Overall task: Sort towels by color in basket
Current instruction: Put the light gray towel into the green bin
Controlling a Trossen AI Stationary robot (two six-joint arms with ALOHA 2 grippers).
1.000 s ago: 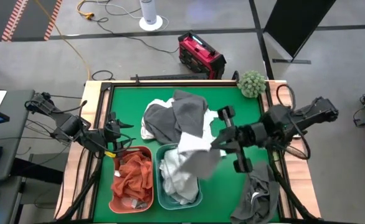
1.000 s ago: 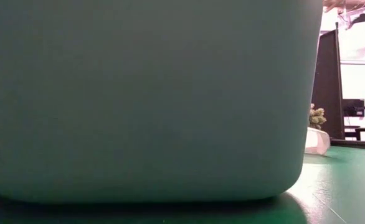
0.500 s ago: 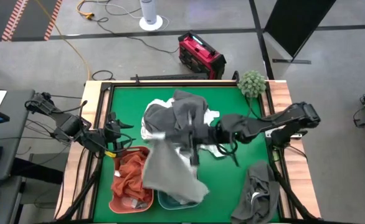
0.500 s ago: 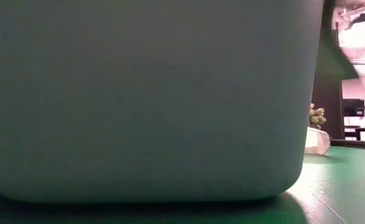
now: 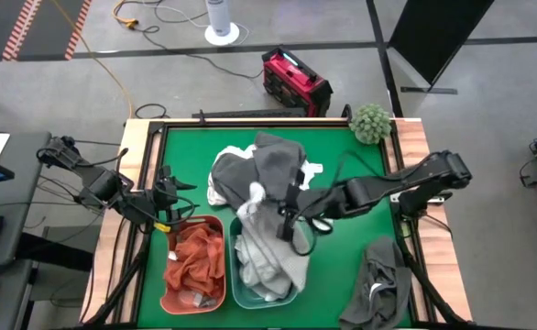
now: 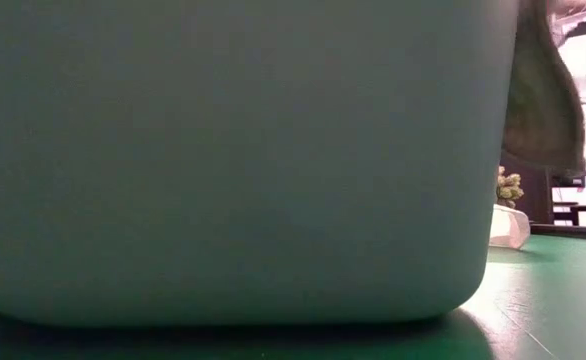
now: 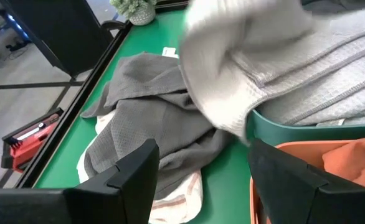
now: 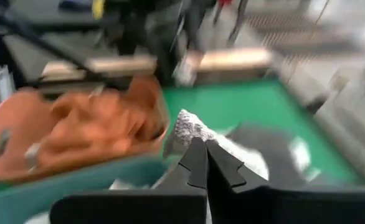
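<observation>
My right gripper (image 5: 279,213) reaches in from the table's right over the green basket (image 5: 291,295), shut on a light grey towel (image 5: 270,257) that drapes onto the pale towels in that basket. In the low view the towel's edge (image 6: 543,90) hangs beside the basket wall (image 6: 233,160). A pile of dark grey towels (image 5: 259,170) lies on the green table behind the baskets. Rust-orange towels (image 5: 195,261) fill the orange basket (image 5: 166,291). My left gripper (image 7: 201,177) waits open at the table's left, near the orange basket, touching nothing. My right gripper pinches a small bunched bit of the light grey towel (image 8: 185,126) between its two fingertips (image 8: 198,158). The fingers come from the table's right, slanting down. The towel hangs below them, and its lower part lies slack on the towels in the green basket.
A round green potted plant (image 5: 371,122) sits at the table's far right corner. Another dark grey towel (image 5: 383,284) lies bunched at the near right edge. Wooden rails (image 5: 140,156) border the table.
My right gripper has moved toward the table's left and down, and has tipped up from pointing steeply down to nearer level, staying shut. The light grey towel swung out over both baskets and has now dropped onto the green basket.
</observation>
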